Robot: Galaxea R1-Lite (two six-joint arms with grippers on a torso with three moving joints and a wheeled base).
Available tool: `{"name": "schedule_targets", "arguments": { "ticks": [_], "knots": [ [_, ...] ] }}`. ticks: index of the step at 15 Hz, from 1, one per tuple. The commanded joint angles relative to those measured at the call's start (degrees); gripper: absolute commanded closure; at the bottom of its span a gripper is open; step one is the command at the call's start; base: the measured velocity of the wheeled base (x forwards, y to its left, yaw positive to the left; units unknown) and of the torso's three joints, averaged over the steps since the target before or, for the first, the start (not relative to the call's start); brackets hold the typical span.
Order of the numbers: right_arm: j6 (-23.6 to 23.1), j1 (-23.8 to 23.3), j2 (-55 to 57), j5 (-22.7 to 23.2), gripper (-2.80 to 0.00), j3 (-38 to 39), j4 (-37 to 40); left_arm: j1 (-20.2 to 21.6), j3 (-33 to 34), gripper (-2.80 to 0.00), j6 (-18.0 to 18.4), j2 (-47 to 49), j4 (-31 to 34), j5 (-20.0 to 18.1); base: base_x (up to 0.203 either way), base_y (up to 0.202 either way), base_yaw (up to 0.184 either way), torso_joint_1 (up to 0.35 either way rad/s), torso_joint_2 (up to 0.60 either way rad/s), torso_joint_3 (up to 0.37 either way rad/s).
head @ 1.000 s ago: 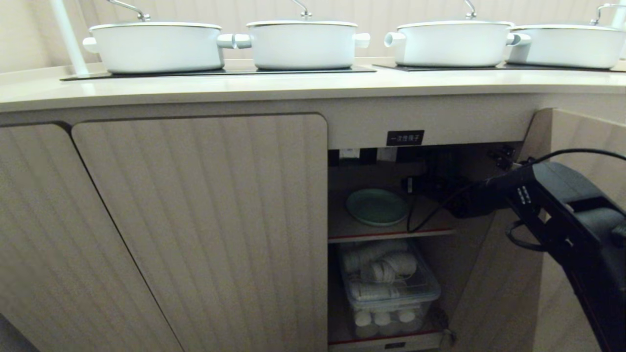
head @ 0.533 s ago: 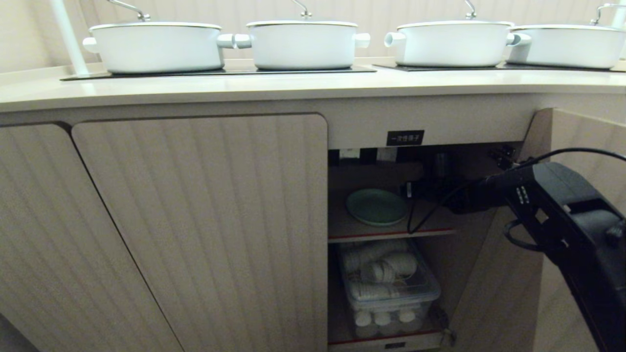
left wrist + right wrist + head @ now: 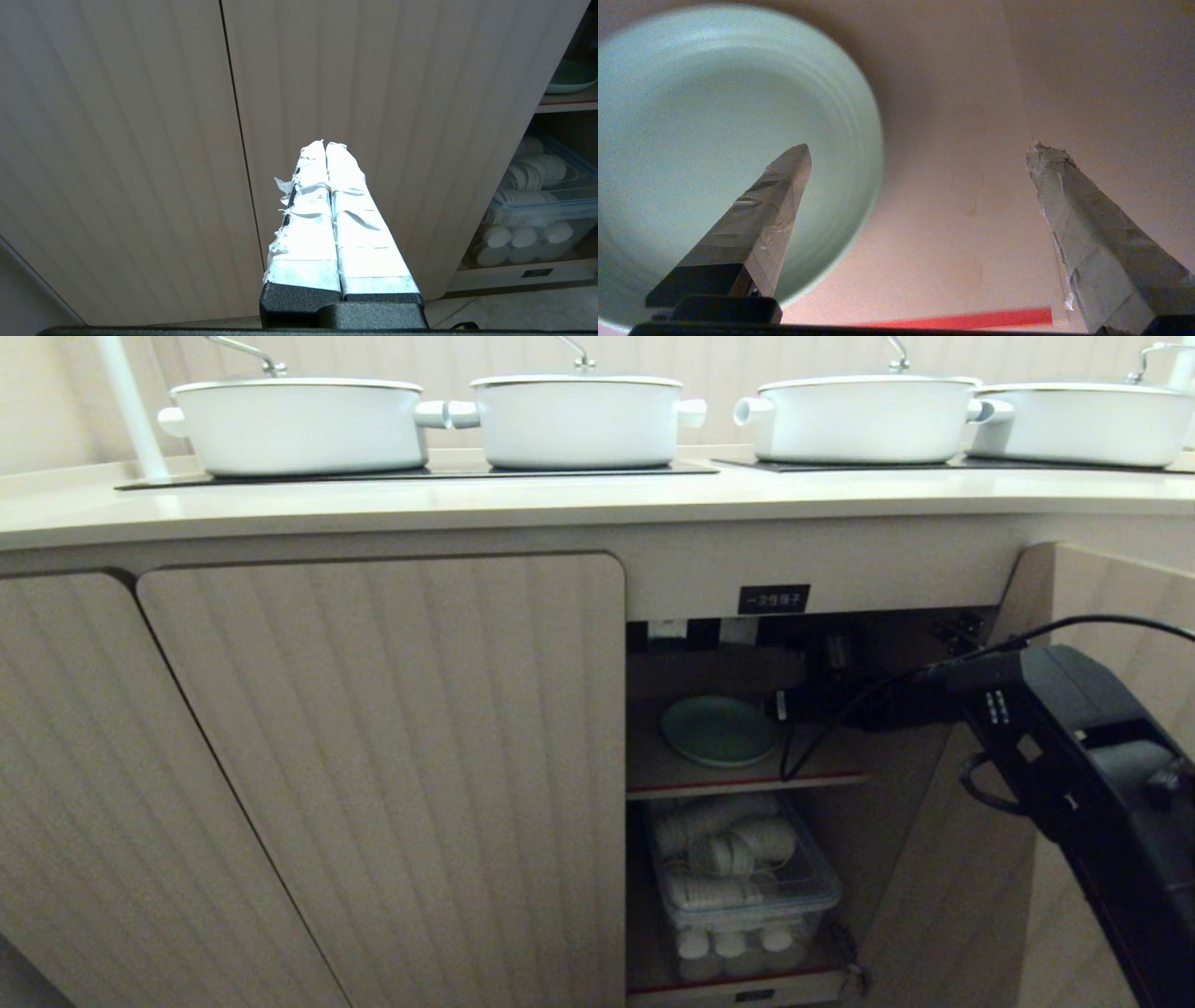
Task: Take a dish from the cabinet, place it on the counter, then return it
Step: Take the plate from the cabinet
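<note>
The mint-green dish lies flat on the upper wooden shelf of the open cabinet, under the cream counter. My right arm reaches in from the right, and the right gripper hovers just right of the dish, above the shelf. In the right wrist view the right gripper is open wide with nothing between its fingers. One taped finger is over the dish and the other is over bare shelf. My left gripper is shut and empty, facing the closed ribbed doors. The dish's edge shows at the side.
Several white lidded pots stand on black glass panels on the counter. A clear plastic box of white items fills the lower shelf. The cabinet's opened door stands at the right behind my arm. A red strip edges the shelf front.
My right forearm and gripper have moved down slightly inside the cabinet. The dish has stayed in place on the shelf, and the left arm has not moved.
</note>
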Motion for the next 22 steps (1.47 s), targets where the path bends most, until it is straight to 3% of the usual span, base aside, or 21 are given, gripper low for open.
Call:
{"name": "schedule_targets", "arguments": {
  "ticks": [1, 6, 13, 18, 22],
  "knots": [
    [-0.1, 0.0, 0.6, 0.0, -2.80, -1.1, 1.2, 0.0, 0.0, 0.00, 0.0, 0.0, 0.0, 0.0, 0.000, 0.000, 0.000, 0.000, 0.00, 0.000],
    [0.0, 0.0, 1.3, 0.3, -2.80, -1.3, 4.3, 0.0, 0.0, 0.00, 0.0, 0.0, 0.0, 0.0, 0.000, 0.000, 0.000, 0.000, 0.00, 0.000],
    [-0.1, 0.0, 1.1, 5.8, -2.80, -1.9, 9.0, -0.1, 0.0, 0.00, 0.0, 0.0, 0.0, -0.1, 0.000, 0.000, 0.000, 0.000, 0.00, 0.000],
    [-0.2, 0.0, 0.2, 6.5, -2.80, -1.9, 13.0, -0.1, 0.0, 0.00, 0.0, 0.0, 0.0, 0.0, 0.000, 0.000, 0.000, 0.000, 0.00, 0.000],
    [-0.2, -0.2, -1.0, 9.8, -2.80, -2.6, 17.6, -0.1, 0.0, 0.00, 0.0, 0.0, 0.0, 0.0, 0.000, 0.000, 0.000, 0.000, 0.00, 0.000]
  ]
}}
